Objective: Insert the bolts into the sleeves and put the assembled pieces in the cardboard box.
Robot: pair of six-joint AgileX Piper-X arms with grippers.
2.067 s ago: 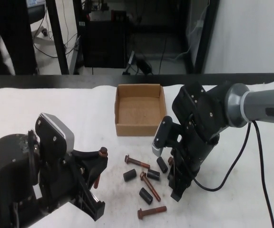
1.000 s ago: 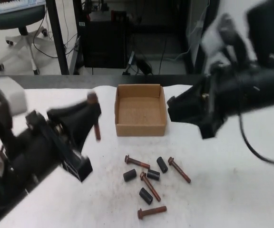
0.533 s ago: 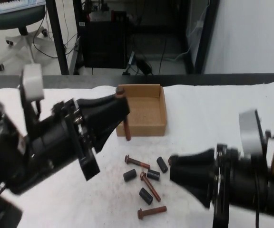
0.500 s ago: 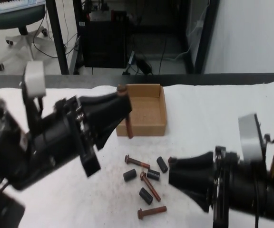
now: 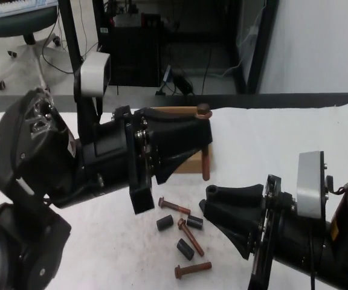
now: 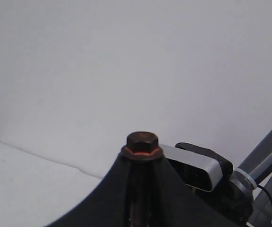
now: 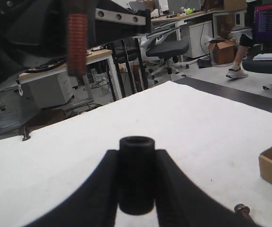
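Both arms have swung in over the middle of the white tabletop (image 5: 270,142), where the left fingers (image 5: 186,130) clamp a rusty hex-headed steel bolt (image 5: 206,160) hanging upright, head up, in front of the brown cardboard box (image 5: 173,110). Lower down, the right fingers (image 7: 170,184) grip a short black cylindrical sleeve (image 7: 136,175), bore up, just below and slightly near-right of the bolt's threaded tip, so the two upright axes probably need aligning before the bolt goes down

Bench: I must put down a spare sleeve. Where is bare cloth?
Bare: the bench right of the cardboard box, beyond the right pincer. Crowded: the middle, where loose bolts and sleeves lie.
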